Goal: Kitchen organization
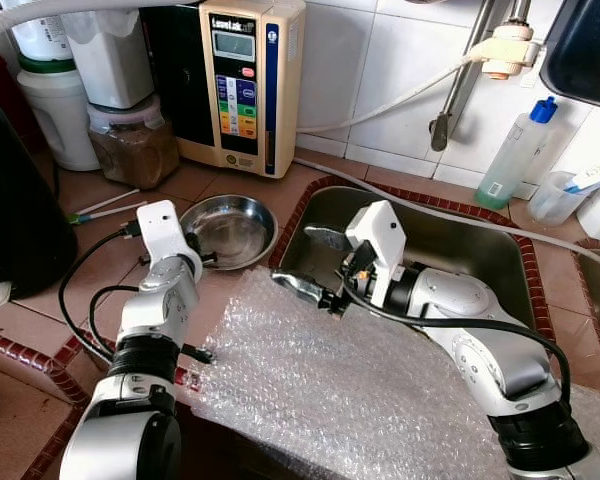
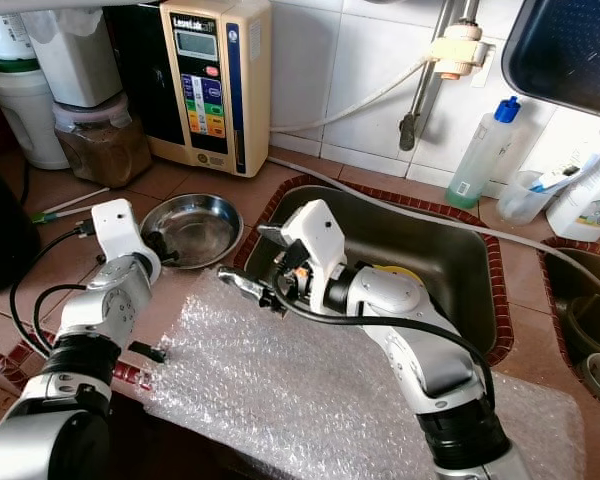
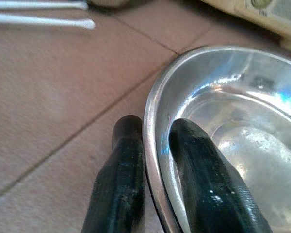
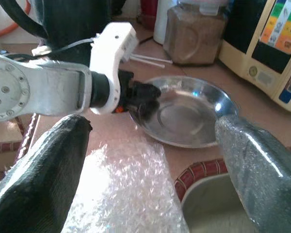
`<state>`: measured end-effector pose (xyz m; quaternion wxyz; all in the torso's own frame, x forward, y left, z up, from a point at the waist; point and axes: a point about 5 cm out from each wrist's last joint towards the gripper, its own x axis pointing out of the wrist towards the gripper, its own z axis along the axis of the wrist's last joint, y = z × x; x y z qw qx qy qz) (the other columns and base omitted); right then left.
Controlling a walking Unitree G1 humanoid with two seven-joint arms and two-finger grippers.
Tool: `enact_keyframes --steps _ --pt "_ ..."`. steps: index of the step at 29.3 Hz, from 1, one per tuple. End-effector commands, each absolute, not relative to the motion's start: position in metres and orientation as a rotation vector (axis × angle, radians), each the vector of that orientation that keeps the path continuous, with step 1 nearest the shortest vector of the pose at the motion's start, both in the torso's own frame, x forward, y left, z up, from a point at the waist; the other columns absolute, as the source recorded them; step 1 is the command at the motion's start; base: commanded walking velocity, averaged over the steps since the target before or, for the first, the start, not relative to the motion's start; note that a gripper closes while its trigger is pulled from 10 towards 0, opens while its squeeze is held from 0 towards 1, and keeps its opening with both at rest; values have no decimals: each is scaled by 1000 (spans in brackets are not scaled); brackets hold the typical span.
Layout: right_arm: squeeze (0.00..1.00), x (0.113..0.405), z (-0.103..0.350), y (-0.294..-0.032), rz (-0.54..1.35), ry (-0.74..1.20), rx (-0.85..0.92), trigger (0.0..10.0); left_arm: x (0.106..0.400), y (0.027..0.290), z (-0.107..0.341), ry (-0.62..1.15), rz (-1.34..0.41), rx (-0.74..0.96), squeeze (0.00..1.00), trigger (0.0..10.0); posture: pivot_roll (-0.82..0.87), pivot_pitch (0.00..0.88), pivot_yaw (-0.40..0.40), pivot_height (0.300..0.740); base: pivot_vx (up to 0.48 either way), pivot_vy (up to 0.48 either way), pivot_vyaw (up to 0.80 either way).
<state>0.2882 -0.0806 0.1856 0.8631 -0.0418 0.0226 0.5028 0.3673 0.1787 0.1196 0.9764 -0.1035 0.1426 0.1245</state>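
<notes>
Now we see the steel bowl [image 1: 232,228] resting on the tiled counter [image 1: 80,255] just beside the sink [image 1: 450,250]; our left gripper [image 3: 155,145] clamps its near rim, one finger inside and one outside; our right gripper [image 1: 315,265] hangs with fingers spread wide and empty, above the edge of the bubble wrap [image 1: 360,390] at the sink's corner, near the bowl.

A home kitchen: tiled counter [image 1: 100,255] with a sunken steel sink [image 1: 460,250], water ioniser [image 1: 242,80] and food jars [image 1: 132,140].
</notes>
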Motion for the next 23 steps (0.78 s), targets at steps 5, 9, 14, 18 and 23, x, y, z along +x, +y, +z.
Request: enact_keyframes --steps 5,9,14,18,23 --pt "961 289 182 -81 1058 65 -101 10000 366 180 124 228 251 -234 0 0 37 0 -41 740 0 0 0" --pt "953 298 183 -85 988 51 -97 10000 366 173 140 75 211 -256 0 0 39 0 -46 740 0 0 0" --pt "918 320 193 -94 790 -20 -78 10000 366 149 157 -47 54 -280 0 0 40 0 -48 740 0 0 0" --pt "0 340 203 -111 567 -72 -44 10000 361 125 172 -161 -73 -242 0 0 41 0 -47 740 0 0 0" --pt "0 349 204 -121 467 -79 -20 10000 359 120 186 -264 -86 -257 0 0 40 0 -44 740 0 0 0"
